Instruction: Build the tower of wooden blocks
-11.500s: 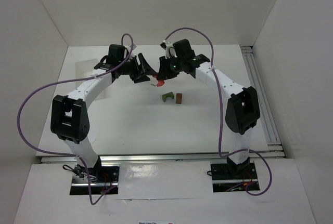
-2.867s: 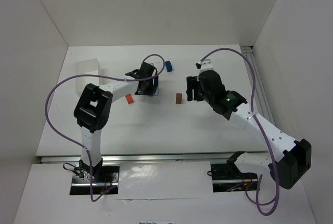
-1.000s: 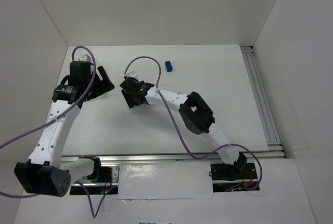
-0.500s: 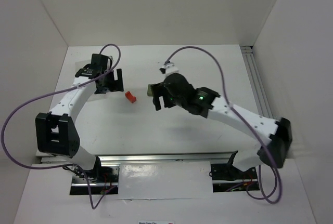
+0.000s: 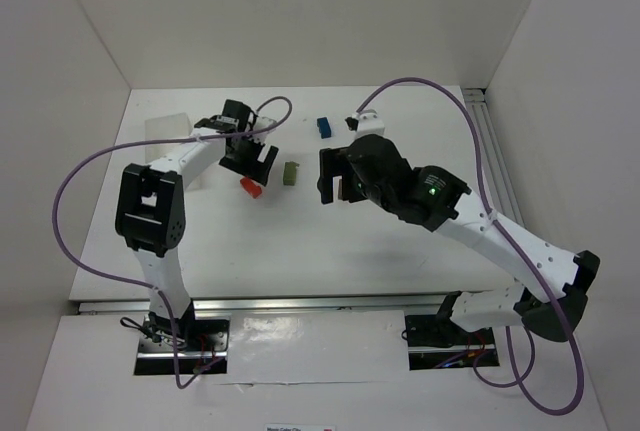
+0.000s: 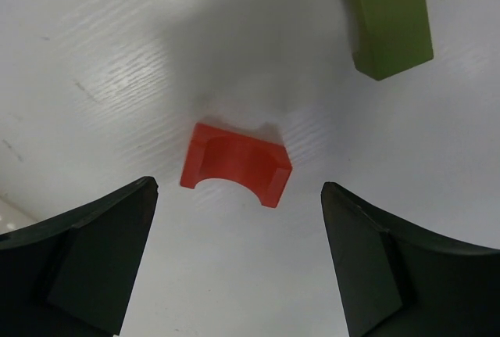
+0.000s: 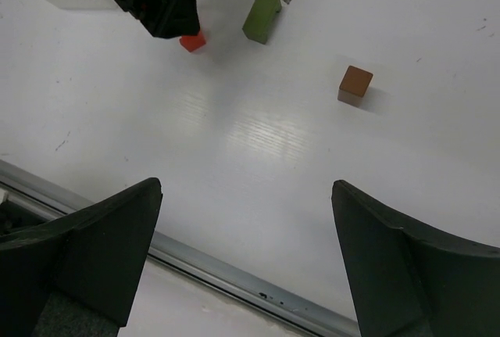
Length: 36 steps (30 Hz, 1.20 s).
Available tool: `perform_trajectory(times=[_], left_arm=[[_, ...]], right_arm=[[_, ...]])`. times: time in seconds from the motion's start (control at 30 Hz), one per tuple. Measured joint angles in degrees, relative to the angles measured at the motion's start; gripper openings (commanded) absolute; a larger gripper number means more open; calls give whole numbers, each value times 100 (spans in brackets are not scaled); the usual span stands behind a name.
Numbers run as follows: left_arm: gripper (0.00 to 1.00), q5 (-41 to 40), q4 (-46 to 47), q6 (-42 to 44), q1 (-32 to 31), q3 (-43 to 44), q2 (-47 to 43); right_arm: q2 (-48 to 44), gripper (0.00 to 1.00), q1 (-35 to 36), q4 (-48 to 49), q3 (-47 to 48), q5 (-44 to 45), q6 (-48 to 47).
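You have four wooden blocks, one of each colour: one red arched block [image 5: 250, 187], one olive green block [image 5: 289, 173], one blue block [image 5: 323, 128] and one brown-orange cube [image 7: 355, 84]. You also have one white tray [image 5: 165, 129], two arms, the left arm [image 5: 150, 206] and the right arm [image 5: 500, 236], and two grippers, the left gripper [image 6: 238, 212] and the right gripper [image 7: 246, 204]

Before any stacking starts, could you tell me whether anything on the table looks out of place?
Nothing looks damaged. The red arch block lies flat on its side, its notch facing sideways rather than down. The olive block, brown block and blue block sit scattered apart, none stacked.
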Motion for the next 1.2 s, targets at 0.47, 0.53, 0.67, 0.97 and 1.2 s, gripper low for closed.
perform_trajectory(times=[0.47,0.53,0.67,0.97,1.2], left_arm=[[99,-345,-26,404,-433,-13,245],[99,-433,-22,404,-426,-24,247],[99,-522,0,404,-393,-52,247],[99,-647,-4,378,-328,-52,444],[96,-669,-17,372,-323,-52,595]], right_arm=[[160,99,0,-50,44,9,-15],[162,99,0,-46,42,4,-15],[162,99,0,-46,37,-11,-15],[186,99,0,-33,-33,-35,-15],[286,99,0,-31,-50,-83,-15]])
